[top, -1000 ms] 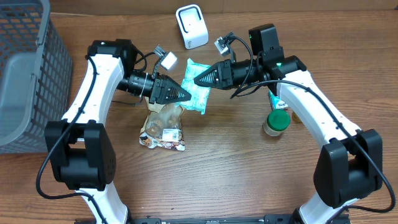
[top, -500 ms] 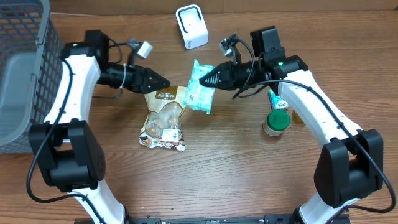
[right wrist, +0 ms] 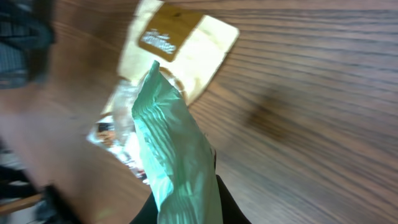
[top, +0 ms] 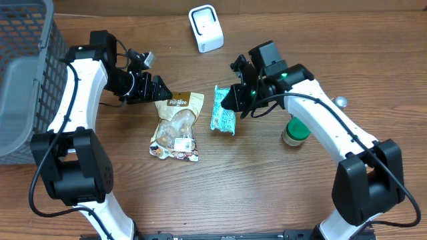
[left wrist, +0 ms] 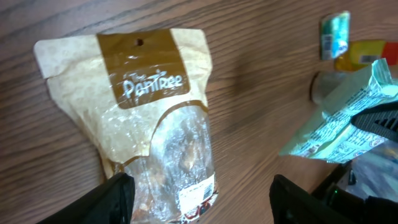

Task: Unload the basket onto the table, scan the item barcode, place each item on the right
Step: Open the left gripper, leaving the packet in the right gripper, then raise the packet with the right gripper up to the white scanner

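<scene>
My right gripper (top: 235, 100) is shut on a mint-green packet (top: 223, 111), which hangs a little above the wood at mid table. In the right wrist view the packet (right wrist: 180, 149) rises from between the shut jaws of the gripper (right wrist: 186, 208). A brown and clear Pantree pouch (top: 175, 127) lies flat to its left, its barcode label facing up. My left gripper (top: 160, 92) is open and holds nothing, just off the pouch's top edge. In the left wrist view the pouch (left wrist: 155, 118) lies between the spread fingers of the gripper (left wrist: 202, 200), with the packet (left wrist: 348, 124) to the right. The white scanner (top: 206, 28) stands at the back.
A grey mesh basket (top: 27, 73) fills the far left. A green-lidded jar (top: 297, 130) stands under my right arm, with a small tube (left wrist: 334, 34) and a yellow item (left wrist: 367, 53) close to it.
My left gripper let go of the green packet, opened and drew back to the left. My right gripper kept the packet, turned it and carried it right and toward the front.
</scene>
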Controlling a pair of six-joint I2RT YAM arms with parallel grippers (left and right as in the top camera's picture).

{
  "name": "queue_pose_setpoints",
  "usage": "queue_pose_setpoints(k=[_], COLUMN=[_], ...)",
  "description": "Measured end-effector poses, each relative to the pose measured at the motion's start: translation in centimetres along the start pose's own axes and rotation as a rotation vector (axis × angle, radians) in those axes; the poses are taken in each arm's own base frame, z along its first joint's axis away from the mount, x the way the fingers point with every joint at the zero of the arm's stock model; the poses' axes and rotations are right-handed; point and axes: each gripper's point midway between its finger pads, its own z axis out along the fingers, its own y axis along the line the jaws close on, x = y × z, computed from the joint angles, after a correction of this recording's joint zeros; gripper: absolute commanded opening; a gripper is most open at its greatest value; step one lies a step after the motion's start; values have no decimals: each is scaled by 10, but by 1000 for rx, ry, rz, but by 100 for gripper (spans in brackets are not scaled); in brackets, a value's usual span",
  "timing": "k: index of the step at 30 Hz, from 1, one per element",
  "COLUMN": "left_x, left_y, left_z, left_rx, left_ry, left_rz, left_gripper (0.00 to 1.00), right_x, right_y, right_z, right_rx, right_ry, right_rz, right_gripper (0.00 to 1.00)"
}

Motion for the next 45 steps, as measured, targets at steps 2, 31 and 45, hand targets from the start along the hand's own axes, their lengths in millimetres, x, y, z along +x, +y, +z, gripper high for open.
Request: queue_pose_setpoints(k=[2,31,45], left_x=[1,0,-12], left_y=[0,-26,61], left_z=[2,40,-6], left_rx=[-16,-189,-463], left_ry=[8,56,-80], left_rz=[-4,18,-296], left_gripper=[73,79,88], right_x=[2,6,-73], right_y=[-6,-35,9], right_z=[4,40,-23], right_rx=[54,77,86], right_ry=[-2,35,-131], right_rz=[-9,16,-175], right_gripper=[4,4,4])
